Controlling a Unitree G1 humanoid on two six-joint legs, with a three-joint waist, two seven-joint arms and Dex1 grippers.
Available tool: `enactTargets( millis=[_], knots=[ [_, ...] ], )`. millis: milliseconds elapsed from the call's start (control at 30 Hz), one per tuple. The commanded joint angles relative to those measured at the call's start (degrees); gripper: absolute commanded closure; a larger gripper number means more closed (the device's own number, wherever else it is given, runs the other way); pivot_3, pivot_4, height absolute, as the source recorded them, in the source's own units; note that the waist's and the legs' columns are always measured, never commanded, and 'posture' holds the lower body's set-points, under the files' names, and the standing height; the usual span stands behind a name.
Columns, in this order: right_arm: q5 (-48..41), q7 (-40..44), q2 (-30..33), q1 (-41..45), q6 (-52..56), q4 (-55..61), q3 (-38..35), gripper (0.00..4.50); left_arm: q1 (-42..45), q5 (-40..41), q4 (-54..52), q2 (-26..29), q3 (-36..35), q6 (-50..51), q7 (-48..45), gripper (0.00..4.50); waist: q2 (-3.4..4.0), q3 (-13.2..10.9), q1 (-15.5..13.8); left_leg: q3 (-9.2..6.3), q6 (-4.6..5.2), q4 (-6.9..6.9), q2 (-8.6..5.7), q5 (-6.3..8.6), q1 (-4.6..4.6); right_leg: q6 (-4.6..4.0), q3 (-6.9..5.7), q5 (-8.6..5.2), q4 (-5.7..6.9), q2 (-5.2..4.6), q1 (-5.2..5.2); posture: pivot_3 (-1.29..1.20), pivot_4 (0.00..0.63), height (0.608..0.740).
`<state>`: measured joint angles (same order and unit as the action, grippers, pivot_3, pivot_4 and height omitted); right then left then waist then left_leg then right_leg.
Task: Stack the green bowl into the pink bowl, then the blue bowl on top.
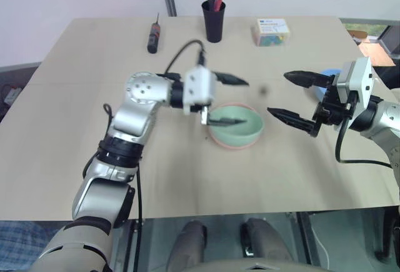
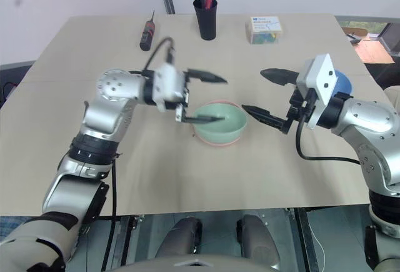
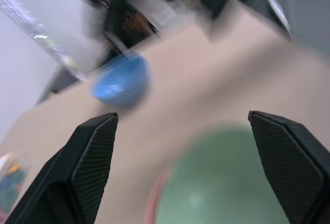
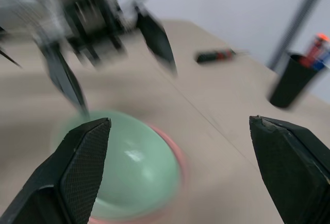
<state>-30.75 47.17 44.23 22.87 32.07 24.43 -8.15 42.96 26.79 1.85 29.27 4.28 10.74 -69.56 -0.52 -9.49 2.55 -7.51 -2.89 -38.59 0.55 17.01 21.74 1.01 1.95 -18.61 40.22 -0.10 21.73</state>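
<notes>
Stereo head views and both wrist views, bowl-stacking task. The green bowl (image 1: pixel 236 124) sat nested inside the pink bowl (image 1: pixel 232 145), of which only a thin salmon rim showed under the green one's edge; this pair rested near the middle of the worktop (image 1: pixel 75 97) and serves as the landmark below.

My left tool (image 1: pixel 227 100) hung well above the green bowl's left side, pointing across it toward my right arm. It was released: its two black fingers stood wide apart, one over the bowl's interior and the other higher, beyond the far rim, with nothing between them. The lower finger did not touch the bowl.

My right tool (image 2: pixel 265 94) was on the right of the green bowl, near it but apart, pointing toward it. It too was released, fingers spread wide and empty.

The blue bowl (image 2: pixel 340 84) stood on the worktop well to the right of the green bowl, largely hidden behind my right wrist.

Beyond the green bowl, toward the worktop's far edge, stood a black cup (image 1: pixel 214 20) holding pens, with a screwdriver (image 1: pixel 153 35) to its left and a small clear box (image 1: pixel 270 32) to its right.
</notes>
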Motion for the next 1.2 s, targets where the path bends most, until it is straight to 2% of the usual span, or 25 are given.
enactTargets(
  millis=[33, 300, 400, 667, 767, 967, 1000, 1033, 1067, 1200],
  knots=[
    [8.0, -1.3, 2.9, 2.8, -3.9, -6.1, 2.3, 0.0, -4.2, 8.5, -6.1, 1.5, -7.9, 9.9, 6.1, 0.12, 0.0, 0.0, 0.0, 0.0, 0.0, -0.02, 0.0, 0.0, 0.0, 0.0, 0.0, 0.0, 0.03, 0.0, 0.0, 0.0, 0.15, 0.74],
    [22.6, -1.4, 5.5, 10.2, -12.1, -27.5, 9.8, 0.0, -15.5, 19.7, -14.4, 6.7, -17.9, 20.2, 8.5, 0.12, 0.01, 0.0, -0.2, 0.07, 0.0, -0.13, 0.02, 0.0, -0.02, 0.0, 0.11, 0.0, 0.14, -0.03, 0.03, 0.0, 0.15, 0.74],
    [26.3, -0.8, 4.1, 15.5, -13.6, -38.6, 12.7, 0.0, -20.8, 21.5, -16.3, 10.6, -22.1, 20.7, 6.4, 0.12, 0.04, 0.0, 0.0, 0.16, -0.01, -0.11, 0.02, 0.0, -0.02, 0.0, 0.2, 0.0, 0.14, -0.05, 0.08, 0.0, 0.15, 0.74],
    [33.9, 1.5, 0.8, 26.4, -22.7, -65.8, 17.9, 0.0, -30.5, 24.3, -16.8, 16.0, -30.5, 20.9, 3.4, 0.12, 0.14, -0.1, 0.0, 0.45, 0.0, 0.03, 0.04, 0.0, -0.11, 0.0, 0.44, 0.0, 0.14, -0.07, 0.17, 0.0, 0.15, 0.74],
    [36.0, 0.7, -1.2, 29.6, -26.2, -74.4, 18.5, 0.82, -33.8, 23.0, -17.3, 16.8, -33.0, 18.0, 2.0, 0.0, 0.17, -0.1, 0.0, 0.41, 0.0, 0.08, 0.08, 0.0, 0.01, -0.01, 0.42, 0.0, 0.08, -0.08, 0.28, 0.0, 0.15, 0.74],
    [38.7, 2.0, -2.1, 32.2, -31.3, -81.4, 18.9, 3.29, -36.2, 24.5, -19.6, 16.9, -35.3, 16.7, 2.1, 0.0, 0.18, -0.2, 0.0, 0.45, 0.0, 0.09, 0.08, 0.0, 0.0, -0.01, 0.44, 0.01, 0.11, -0.34, 0.31, 0.0, 0.15, 0.74],
    [39.0, 2.0, -2.2, 32.5, -31.8, -82.0, 18.9, 3.67, -36.4, 25.1, -19.9, 16.5, -35.7, 16.8, 2.4, 0.0, 0.18, -0.2, 0.0, 0.46, 0.0, 0.09, 0.08, 0.0, -0.01, -0.01, 0.44, 0.01, 0.11, -0.35, 0.31, 0.0, 0.15, 0.74],
    [39.3, 1.9, -2.2, 32.8, -32.3, -82.6, 18.8, 3.79, -36.5, 25.8, -20.1, 16.2, -35.9, 17.1, 2.9, 0.0, 0.18, -0.2, 0.0, 0.48, 0.0, 0.09, 0.08, 0.0, -0.02, -0.01, 0.45, 0.01, 0.13, -0.35, 0.31, 0.0, 0.15, 0.74],
    [39.6, 1.9, -2.2, 32.9, -32.8, -83.0, 18.8, 4.4, -36.8, 25.9, -20.2, 16.0, -35.8, 16.9, 3.0, 0.0, 0.17, -0.1, 0.1, 0.49, 0.0, 0.08, 0.08, 0.0, -0.03, -0.01, 0.46, 0.01, 0.15, -0.36, 0.31, 0.0, 0.15, 0.74],
    [42.1, 0.8, -2.1, 32.8, -36.8, -83.2, 19.9, 4.47, -38.5, 24.8, -20.0, 15.7, -35.1, 15.4, 2.3, 0.0, 0.18, -0.2, 0.1, 0.53, 0.0, 0.08, 0.08, 0.0, -0.07, -0.01, 0.49, 0.01, 0.21, -0.36, 0.31, 0.0, 0.15, 0.74]
  ],
)
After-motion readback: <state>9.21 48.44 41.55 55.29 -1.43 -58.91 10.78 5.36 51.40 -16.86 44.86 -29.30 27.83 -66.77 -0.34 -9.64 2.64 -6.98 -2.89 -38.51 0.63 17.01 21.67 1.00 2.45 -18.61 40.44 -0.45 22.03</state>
